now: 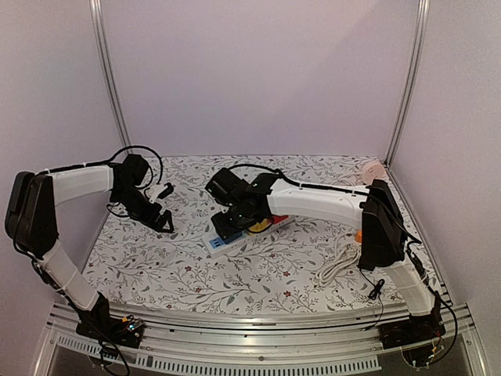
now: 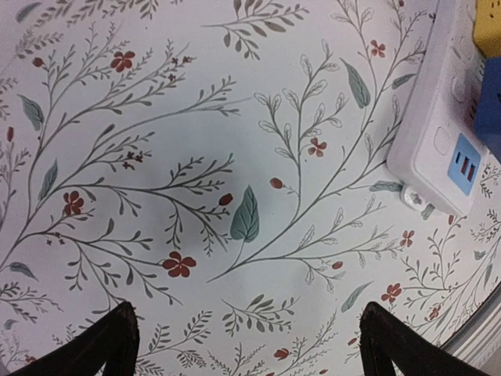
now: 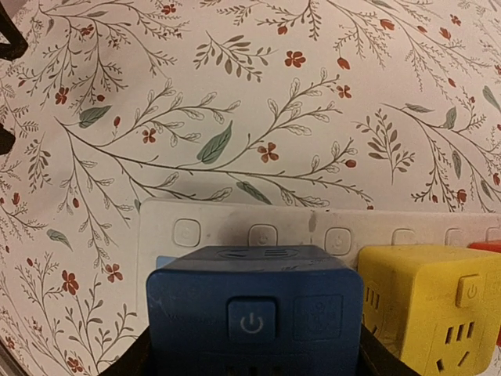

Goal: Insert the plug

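In the top view the left arm (image 1: 70, 184) rises from its base at 7 o'clock to an elbow at 9 o'clock, and its forearm reaches toward 3 o'clock. The left gripper (image 1: 165, 207) points down with its jaws spread wide and nothing between them (only the two dark fingertips (image 2: 109, 345) show in its wrist view). The right arm (image 1: 321, 204) climbs from 5 o'clock to an elbow at 3 o'clock, forearm stretched toward 9 o'clock. The right gripper (image 1: 229, 225) is tilted down at centre, its fingers (image 3: 135, 362) clamped on both flanks of the blue plug (image 3: 250, 313).
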### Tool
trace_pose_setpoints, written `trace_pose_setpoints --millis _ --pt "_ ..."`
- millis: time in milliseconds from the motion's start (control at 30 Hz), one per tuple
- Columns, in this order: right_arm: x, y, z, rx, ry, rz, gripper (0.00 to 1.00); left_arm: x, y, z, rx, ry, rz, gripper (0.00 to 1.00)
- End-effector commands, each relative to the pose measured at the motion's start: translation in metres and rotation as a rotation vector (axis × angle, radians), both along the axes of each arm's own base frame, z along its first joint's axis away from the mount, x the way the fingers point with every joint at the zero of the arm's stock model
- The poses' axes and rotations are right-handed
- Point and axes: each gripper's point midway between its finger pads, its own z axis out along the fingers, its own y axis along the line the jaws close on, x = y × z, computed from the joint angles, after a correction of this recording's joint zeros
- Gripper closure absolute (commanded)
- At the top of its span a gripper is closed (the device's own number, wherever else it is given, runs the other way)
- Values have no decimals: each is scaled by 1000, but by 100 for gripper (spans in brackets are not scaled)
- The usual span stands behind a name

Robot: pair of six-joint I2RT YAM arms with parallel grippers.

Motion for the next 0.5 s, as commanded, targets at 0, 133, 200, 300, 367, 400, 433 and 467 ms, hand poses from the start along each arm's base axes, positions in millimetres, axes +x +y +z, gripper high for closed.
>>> trace_pose_setpoints --millis 0,133,200,300,367,400,433,467 --pt "-13 7 -24 -42 24 78 100 -1 -2 -3 9 -9 -22 3" --pt "-9 17 8 35 -20 85 100 -1 -2 -3 11 -7 -21 3" --pt "-6 21 23 68 -42 81 100 -1 -2 -4 11 -6 -22 3" --pt "-2 19 34 81 -70 64 100 -2 -2 -3 9 -5 -22 2" --pt "-1 17 35 75 -76 58 100 -2 -2 -4 7 -4 -22 3" --pt "-1 17 36 74 -75 57 100 -2 -2 -5 7 -1 -22 3" --pt "-1 17 36 75 -77 57 100 -3 -2 -5 8 0 -25 3" --pt "-1 16 38 76 -80 56 100 -3 -2 -5 7 -1 -25 3"
